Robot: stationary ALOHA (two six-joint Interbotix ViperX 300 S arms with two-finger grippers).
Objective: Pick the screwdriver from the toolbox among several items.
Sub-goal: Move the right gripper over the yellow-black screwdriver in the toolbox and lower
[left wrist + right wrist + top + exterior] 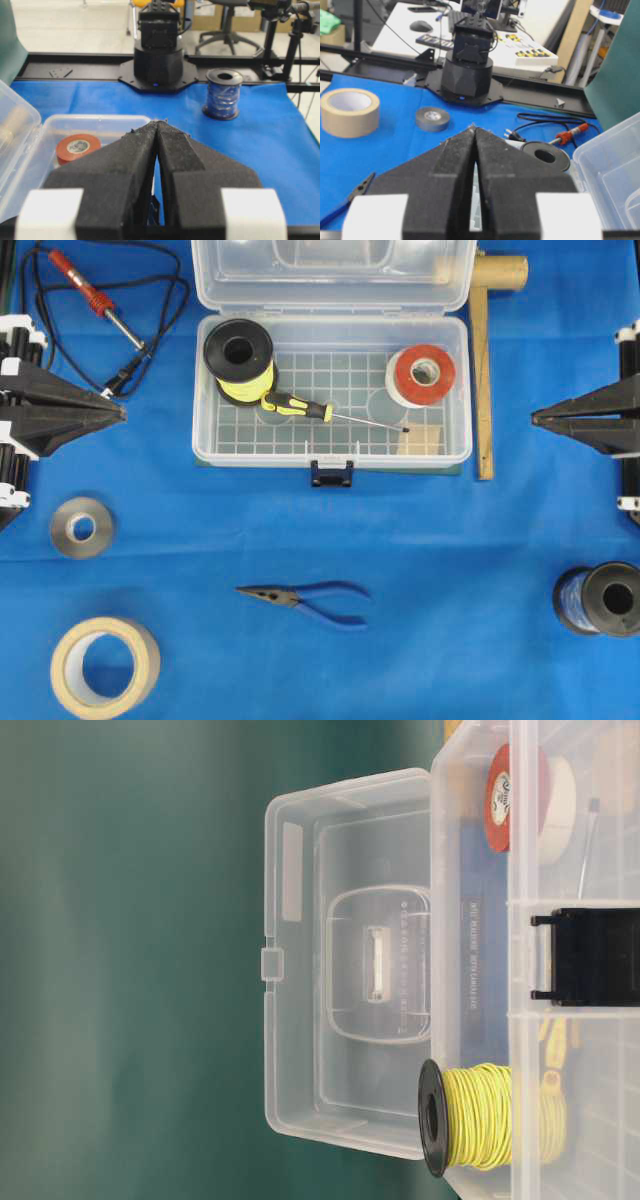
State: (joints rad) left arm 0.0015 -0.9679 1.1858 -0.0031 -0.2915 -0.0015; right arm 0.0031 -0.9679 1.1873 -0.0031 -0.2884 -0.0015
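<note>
Both tools are pressed together and empty: the left tool (122, 412) and right tool (536, 419) sit at opposite table edges, well apart from the toolbox (331, 450). Blue cloth covers the table (420, 540); behind it are office chairs, desks and a green backdrop. Inside the open clear toolbox lies the screwdriver (330, 412), yellow-and-black handle touching the yellow wire spool (240, 360), thin shaft pointing toward the red tape roll (423, 375).
</note>
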